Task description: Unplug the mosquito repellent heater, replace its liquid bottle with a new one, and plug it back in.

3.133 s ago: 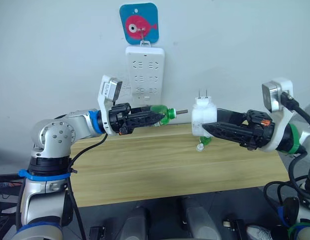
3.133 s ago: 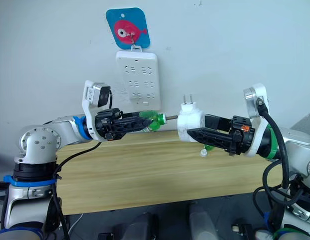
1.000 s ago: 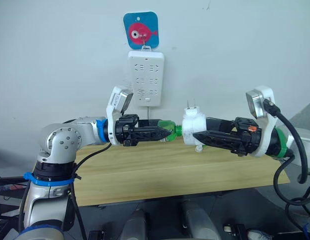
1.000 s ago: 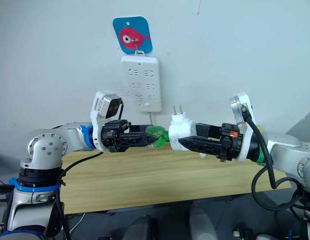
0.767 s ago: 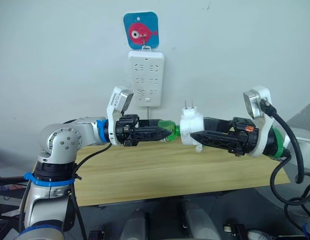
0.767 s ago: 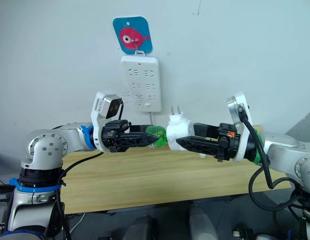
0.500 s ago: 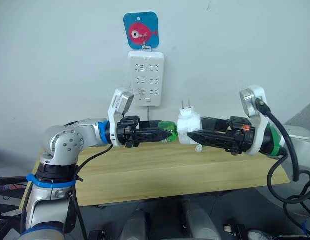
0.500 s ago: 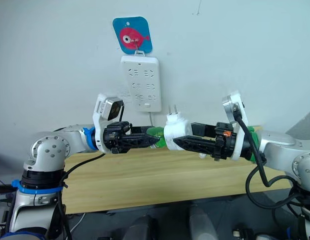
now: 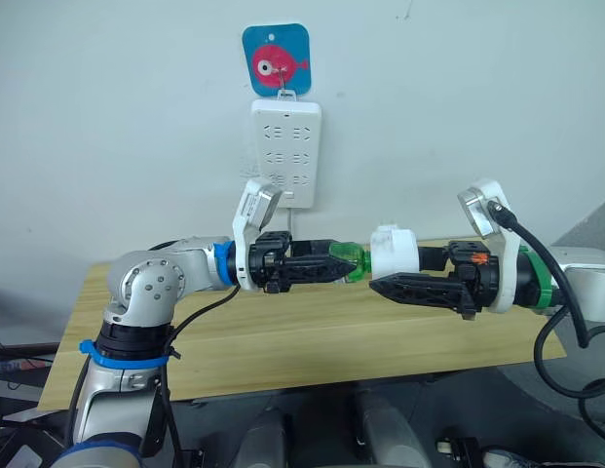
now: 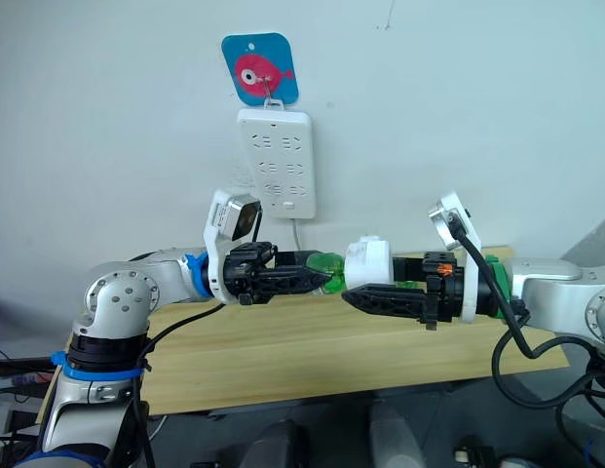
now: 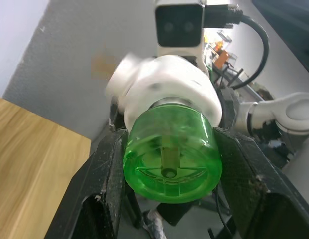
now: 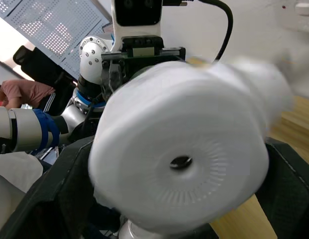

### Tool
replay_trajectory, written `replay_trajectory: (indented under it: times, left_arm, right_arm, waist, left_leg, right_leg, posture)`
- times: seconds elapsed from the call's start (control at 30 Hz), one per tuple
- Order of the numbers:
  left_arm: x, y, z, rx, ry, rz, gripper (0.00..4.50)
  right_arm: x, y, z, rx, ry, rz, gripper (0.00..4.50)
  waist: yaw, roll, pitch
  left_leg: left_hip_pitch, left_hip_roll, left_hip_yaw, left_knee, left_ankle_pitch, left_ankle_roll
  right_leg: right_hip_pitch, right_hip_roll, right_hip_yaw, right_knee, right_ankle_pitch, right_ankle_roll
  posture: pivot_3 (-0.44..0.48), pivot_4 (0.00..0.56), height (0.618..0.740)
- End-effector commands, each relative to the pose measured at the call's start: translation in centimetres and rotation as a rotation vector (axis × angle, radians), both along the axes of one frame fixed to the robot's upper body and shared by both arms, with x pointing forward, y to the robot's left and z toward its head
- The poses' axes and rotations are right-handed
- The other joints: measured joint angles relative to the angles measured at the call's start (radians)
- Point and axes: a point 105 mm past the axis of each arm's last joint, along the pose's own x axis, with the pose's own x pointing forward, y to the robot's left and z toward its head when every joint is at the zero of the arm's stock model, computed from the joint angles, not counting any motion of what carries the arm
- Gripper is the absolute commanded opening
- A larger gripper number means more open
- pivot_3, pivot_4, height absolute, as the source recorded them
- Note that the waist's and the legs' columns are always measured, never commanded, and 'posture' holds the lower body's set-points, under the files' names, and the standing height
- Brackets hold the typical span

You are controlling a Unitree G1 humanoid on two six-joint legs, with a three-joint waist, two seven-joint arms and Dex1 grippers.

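Now only the left pincer is clamped, on its own half of one assembly held in the air above the wooden table (image 9: 312, 341).

Left gripper (image 9: 333, 264): black fingers (image 11: 107, 189) closed narrow around the green liquid bottle (image 9: 351, 263), pressing on opposite sides of its body. In the left wrist view the bottle's round base faces the camera, a finger at either flank.

Right gripper (image 9: 390, 286): open wide around the mosquito repellent heater (image 9: 394, 253), the white body lying between the two fingers. In the right wrist view its rounded face with the central vent hole (image 12: 181, 161) points at the camera.

Bottle neck meets the heater's open end; the two parts touch, bottle to the robot's left, heater to its right. How deep the neck sits inside cannot be told.

Behind them, the white power strip (image 9: 285, 148) hangs on the wall under a blue fish tag (image 9: 276, 59), well apart from the heater.

Change from 0.5 s ago: the prongs stood upright on top of the heater then; now the heater is rolled so they no longer point up. The joined pair has shifted toward the robot's right, and the left arm reaches further across.
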Motion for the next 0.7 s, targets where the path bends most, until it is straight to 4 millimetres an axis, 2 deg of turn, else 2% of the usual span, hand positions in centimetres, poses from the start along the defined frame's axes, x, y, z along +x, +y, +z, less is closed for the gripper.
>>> replay_trajectory:
  times: [0.03,0.27,0.33,0.4,0.5,0.6,0.7]
  left_arm:
    - [-0.1,0.2,1.2,-0.065,-0.016,0.010,2.33]
    - [1.4,0.3,1.9,-0.121,0.025,0.082,2.33]
    - [1.2,0.2,1.8,-0.115,0.029,0.068,2.33]
    - [0.7,0.2,1.6,-0.090,0.029,0.033,2.33]
    - [0.0,0.4,1.3,-0.048,0.030,-0.024,2.33]
    - [-0.5,0.6,1.3,-0.023,0.038,-0.082,2.33]
    - [-0.7,0.6,1.5,-0.018,0.041,-0.117,2.33]
  right_arm:
    - [-0.7,-0.3,1.1,0.003,-0.032,0.023,4.50]
    - [-3.3,-1.7,-1.1,-0.199,-0.113,0.101,4.50]
    - [-3.4,-2.5,-1.6,-0.227,-0.137,0.091,4.13]
    - [-2.1,-3.7,-1.7,-0.267,-0.200,0.015,3.53]
    - [0.2,-4.9,-1.2,-0.291,-0.308,-0.075,2.37]
    - [2.1,-5.2,-1.1,-0.310,-0.394,-0.113,1.23]
    - [3.8,-4.5,-1.7,-0.314,-0.457,-0.109,0.11]
  waist:
    - [0.000,0.000,0.000]
    - [0.004,0.000,0.000]
    - [0.004,-0.001,-0.001]
    - [0.003,-0.001,-0.001]
    - [0.000,-0.001,-0.001]
    - [-0.004,-0.001,-0.001]
    - [-0.005,-0.001,-0.001]
  left_leg:
    - [0.000,0.000,0.000,0.000,0.000,0.000]
    - [0.000,0.000,-0.001,0.000,0.000,0.000]
    - [0.000,0.000,0.000,0.000,0.000,0.000]
    - [0.000,0.000,0.000,0.000,0.000,0.000]
    - [0.001,0.000,0.001,0.000,0.000,0.000]
    - [0.002,0.001,0.002,0.000,0.000,0.000]
    - [0.002,0.001,0.001,0.000,0.000,-0.001]
  right_leg:
    - [0.000,0.000,0.000,0.000,0.000,0.000]
    - [0.000,0.003,-0.001,0.000,0.000,0.000]
    - [0.001,0.003,0.000,0.000,0.000,0.000]
    - [0.001,0.003,0.000,0.000,0.000,0.000]
    - [0.001,0.004,0.001,0.000,0.000,0.000]
    - [0.000,0.005,0.001,0.000,0.000,0.000]
    - [0.001,0.005,0.001,0.000,0.000,0.000]
  posture:
    - [-0.157,0.145,0.730]
    - [-0.164,0.145,0.730]
    - [-0.168,0.145,0.730]
    - [-0.172,0.145,0.730]
    - [-0.184,0.144,0.730]
    - [-0.191,0.143,0.730]
    - [-0.196,0.142,0.730]
